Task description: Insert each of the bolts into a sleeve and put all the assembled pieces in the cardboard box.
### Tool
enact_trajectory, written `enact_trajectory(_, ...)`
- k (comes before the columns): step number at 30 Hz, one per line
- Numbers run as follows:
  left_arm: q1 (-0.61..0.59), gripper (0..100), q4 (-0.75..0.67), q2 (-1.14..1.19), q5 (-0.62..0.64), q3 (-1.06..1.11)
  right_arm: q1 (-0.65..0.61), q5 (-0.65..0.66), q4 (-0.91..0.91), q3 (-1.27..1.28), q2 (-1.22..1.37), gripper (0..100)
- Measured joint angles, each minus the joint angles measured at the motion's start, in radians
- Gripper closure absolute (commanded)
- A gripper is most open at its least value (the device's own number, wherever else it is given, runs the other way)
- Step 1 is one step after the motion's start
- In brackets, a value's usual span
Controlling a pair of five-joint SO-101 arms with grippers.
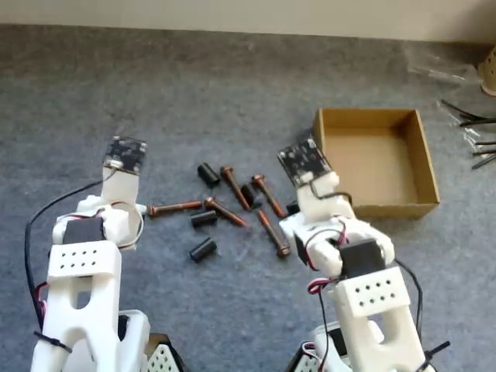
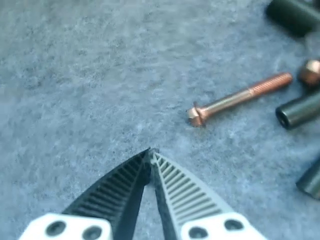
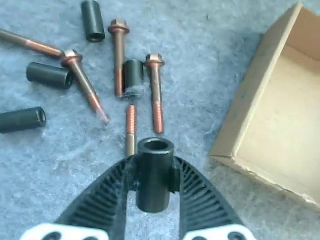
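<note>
A grey felt table (image 1: pixel 232 77) carries everything. The left arm (image 1: pixel 85 263) stands at the near left and the right arm (image 1: pixel 364 287) at the near right. The cardboard box (image 1: pixel 395 208) sits on the right, open side up, just beyond the right arm and to the right of the loose parts.

Five copper-coloured bolts lie flat between the arms, none of them inside a sleeve. The leftmost bolt (image 2: pixel 240 97) points its head toward the left arm, near the left gripper (image 2: pixel 151 154). That gripper's jaws are pressed together with nothing between them, over bare felt. A second bolt (image 1: pixel 225 211) lies slanted just right of the first. A third bolt (image 1: pixel 235 186) and a fourth bolt (image 1: pixel 267 194) lie farther back. The fifth bolt (image 1: pixel 273 232) lies nearest the right arm.

The right gripper (image 3: pixel 154 165) clamps the held sleeve (image 3: pixel 154 182) by its sides, its open bore showing, just beside the fifth bolt.

Four black sleeves lie loose. The far sleeve (image 1: pixel 208 173) is left of the third bolt's head. The centre sleeve (image 1: pixel 248 194) is between the third and fourth bolts. The middle sleeve (image 1: pixel 204 218) is next to the second bolt, and the near sleeve (image 1: pixel 203 249) lies apart from the rest.
</note>
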Motion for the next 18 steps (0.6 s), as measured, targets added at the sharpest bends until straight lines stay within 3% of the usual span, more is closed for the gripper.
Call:
enact_trajectory(7,0.103,99,0.089,0.0,-0.229,-0.058,0.015,0.0,-0.015,0.055,-0.02,99.4)
enact_trajectory(12,0.117,99,0.098,0.0,-0.542,-0.063,0.074,0.0,-0.04,0.055,-0.021,99.4)
enact_trajectory(18,0.123,84,0.098,0.034,-0.752,-0.078,0.086,0.0,-0.04,0.055,-0.021,99.4)
